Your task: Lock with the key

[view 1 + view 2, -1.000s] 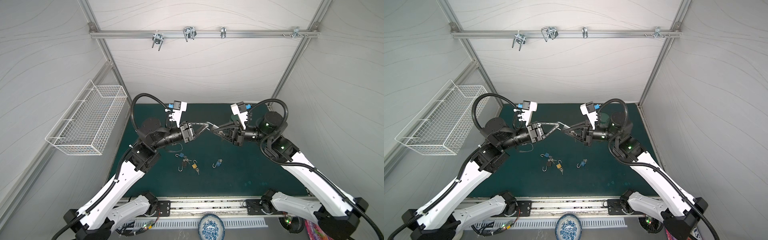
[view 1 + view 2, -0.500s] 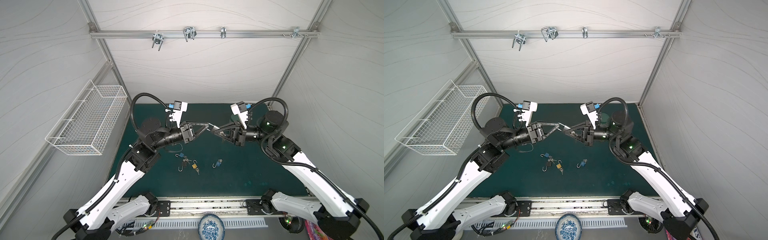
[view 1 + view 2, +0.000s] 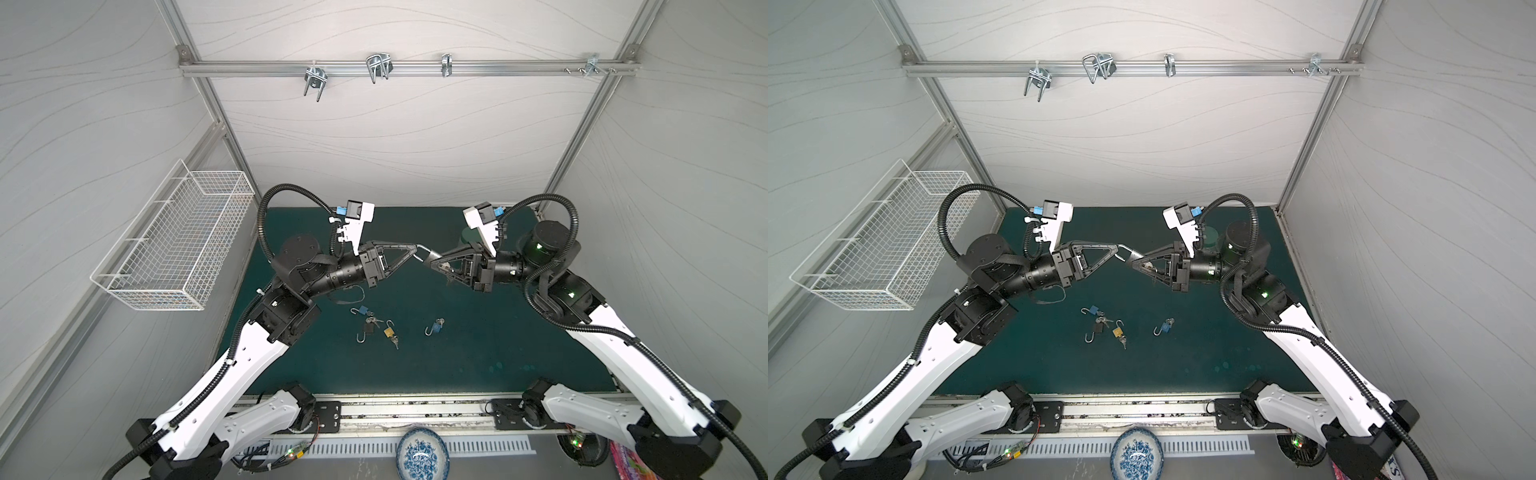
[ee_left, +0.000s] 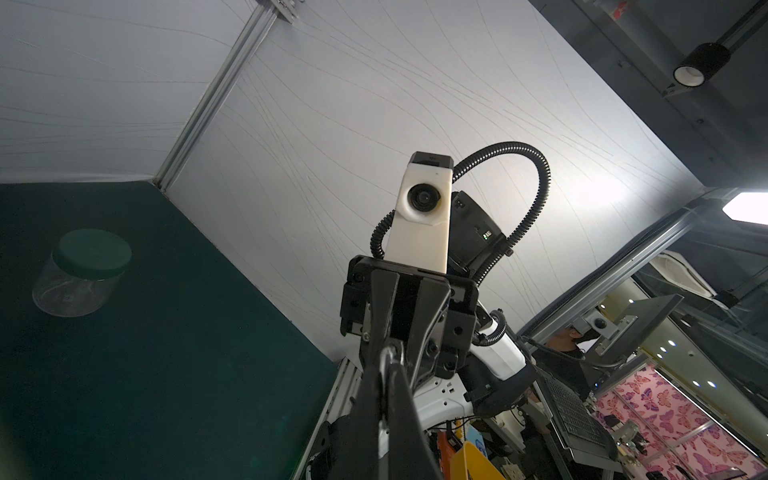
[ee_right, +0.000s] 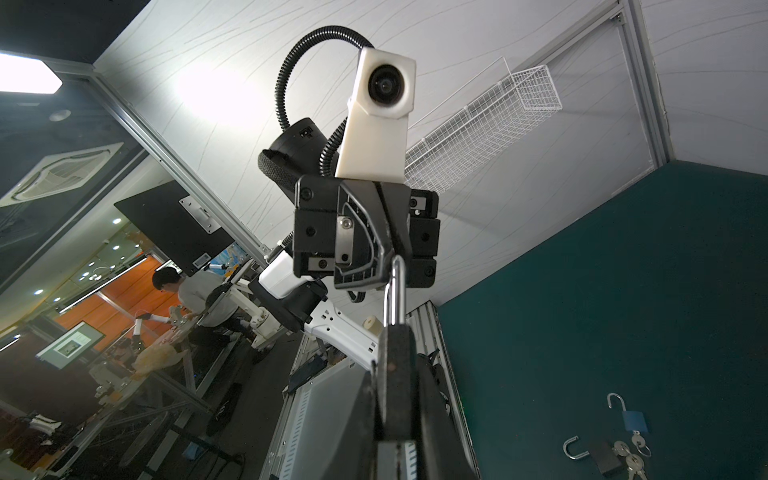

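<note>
Left tool (image 3: 416, 248) tight on padlock shackle (image 5: 401, 291)

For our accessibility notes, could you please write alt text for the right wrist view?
The right gripper holds a black padlock while the left gripper is closed on the top of its silver shackle. An open blue padlock and keys lie on the green mat beyond.

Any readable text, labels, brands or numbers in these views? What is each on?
No text is legible in any view.
The sticker on the black panel: too small to read.
The held padlock: no marking shows.
The blue padlock: nothing legible.
</note>
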`<state>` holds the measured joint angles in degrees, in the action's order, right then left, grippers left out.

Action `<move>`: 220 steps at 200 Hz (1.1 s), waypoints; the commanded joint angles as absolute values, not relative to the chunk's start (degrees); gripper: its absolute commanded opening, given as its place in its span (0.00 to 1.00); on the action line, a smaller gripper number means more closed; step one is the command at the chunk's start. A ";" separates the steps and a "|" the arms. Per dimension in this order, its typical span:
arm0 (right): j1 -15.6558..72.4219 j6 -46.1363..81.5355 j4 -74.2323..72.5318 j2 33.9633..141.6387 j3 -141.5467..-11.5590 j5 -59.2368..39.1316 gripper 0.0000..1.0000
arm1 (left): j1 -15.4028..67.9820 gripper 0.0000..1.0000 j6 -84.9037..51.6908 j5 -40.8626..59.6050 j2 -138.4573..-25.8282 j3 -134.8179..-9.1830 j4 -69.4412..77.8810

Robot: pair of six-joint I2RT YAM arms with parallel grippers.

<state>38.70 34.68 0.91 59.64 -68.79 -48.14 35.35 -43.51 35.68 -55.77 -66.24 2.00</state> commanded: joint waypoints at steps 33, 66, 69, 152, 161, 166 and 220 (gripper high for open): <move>38.55 38.78 -5.33 59.84 -71.34 -49.95 0.00 | 35.33 0.00 -41.76 36.63 -55.63 -67.07 4.09; 38.54 40.74 -7.50 60.19 -70.68 -49.85 0.00 | 35.49 0.00 -41.65 37.65 -56.23 -66.11 5.16; 38.58 40.96 -7.74 60.20 -70.46 -49.79 0.00 | 35.48 0.00 -41.59 37.74 -56.29 -65.98 5.31; 38.58 38.52 -5.89 60.75 -71.08 -47.72 0.00 | 38.18 0.00 -41.63 38.50 -57.39 -64.96 6.42; 38.55 38.61 -6.05 61.05 -71.14 -47.66 0.00 | 38.51 0.00 -41.64 38.50 -57.45 -64.71 6.50; 38.55 38.76 -6.33 61.09 -71.16 -47.73 0.00 | 38.64 0.00 -41.64 38.50 -57.56 -64.61 6.50; 38.58 36.96 -5.72 60.81 -71.40 -45.75 0.00 | 39.50 0.00 -42.28 38.50 -57.26 -62.76 7.21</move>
